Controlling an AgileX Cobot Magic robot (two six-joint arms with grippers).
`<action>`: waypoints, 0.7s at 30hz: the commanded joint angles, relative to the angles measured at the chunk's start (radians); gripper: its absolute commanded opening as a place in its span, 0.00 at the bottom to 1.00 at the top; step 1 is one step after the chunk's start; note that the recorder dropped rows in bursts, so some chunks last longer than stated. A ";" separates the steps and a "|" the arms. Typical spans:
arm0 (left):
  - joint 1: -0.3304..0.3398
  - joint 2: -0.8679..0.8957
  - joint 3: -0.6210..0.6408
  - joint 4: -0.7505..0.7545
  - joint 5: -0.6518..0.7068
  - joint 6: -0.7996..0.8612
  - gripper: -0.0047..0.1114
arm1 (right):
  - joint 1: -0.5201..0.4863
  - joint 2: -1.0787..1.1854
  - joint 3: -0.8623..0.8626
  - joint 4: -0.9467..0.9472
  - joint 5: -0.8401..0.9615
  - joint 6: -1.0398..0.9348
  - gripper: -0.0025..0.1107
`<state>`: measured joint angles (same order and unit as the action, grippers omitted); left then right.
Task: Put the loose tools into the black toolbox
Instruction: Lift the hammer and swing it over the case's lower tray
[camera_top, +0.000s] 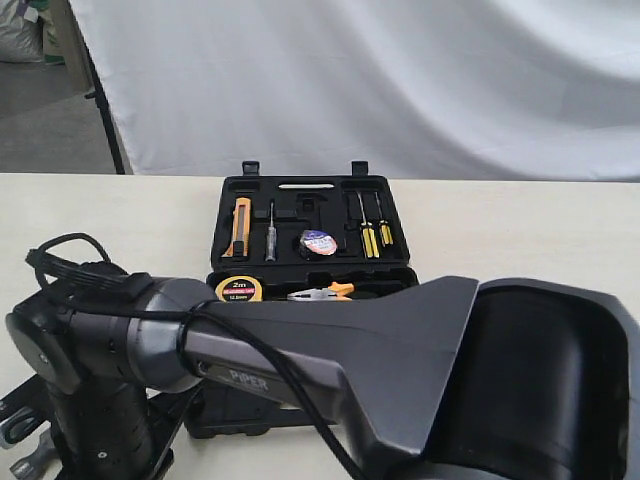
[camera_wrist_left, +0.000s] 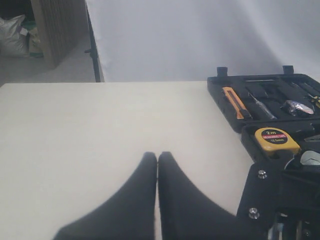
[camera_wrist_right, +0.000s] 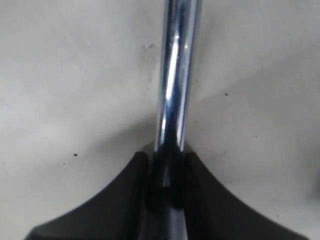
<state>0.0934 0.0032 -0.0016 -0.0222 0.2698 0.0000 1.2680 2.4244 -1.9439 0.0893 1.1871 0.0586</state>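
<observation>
My right gripper (camera_wrist_right: 166, 152) is shut on a shiny steel shaft, the claw hammer (camera_wrist_right: 176, 75), close above the pale table; its head and black handle are out of frame. Over bare table left of the black toolbox (camera_wrist_left: 220, 82) my left gripper (camera_wrist_left: 157, 154) is shut with nothing in it. The toolbox (camera_top: 225, 200) lies open mid-table, and the small dark tape roll (camera_top: 318, 242) sits in a recess of its far half. The roll (camera_wrist_left: 298, 107) also shows in the left wrist view. I do not see the adjustable wrench. Neither gripper shows in the exterior view.
A dark arm link (camera_top: 330, 350) fills the foreground of the exterior view and hides the toolbox's near half. A yellow tape measure (camera_top: 240, 289), orange-handled pliers (camera_top: 325, 292), an orange utility knife (camera_top: 241, 225) and screwdrivers (camera_top: 370, 235) sit in the case. A white backdrop (camera_top: 400, 80) hangs behind the table.
</observation>
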 joint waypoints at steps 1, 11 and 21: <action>0.002 -0.003 0.002 -0.008 -0.001 0.000 0.05 | 0.030 0.056 0.038 -0.021 0.034 0.032 0.02; 0.002 -0.003 0.002 -0.008 -0.001 0.000 0.05 | 0.039 -0.040 0.038 0.178 0.034 -0.167 0.61; 0.002 -0.003 0.002 -0.008 -0.001 0.000 0.05 | -0.024 -0.057 0.038 -0.009 -0.213 -0.082 0.36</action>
<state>0.0934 0.0032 -0.0016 -0.0222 0.2698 0.0000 1.2579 2.3719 -1.9082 0.1049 1.0544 -0.0300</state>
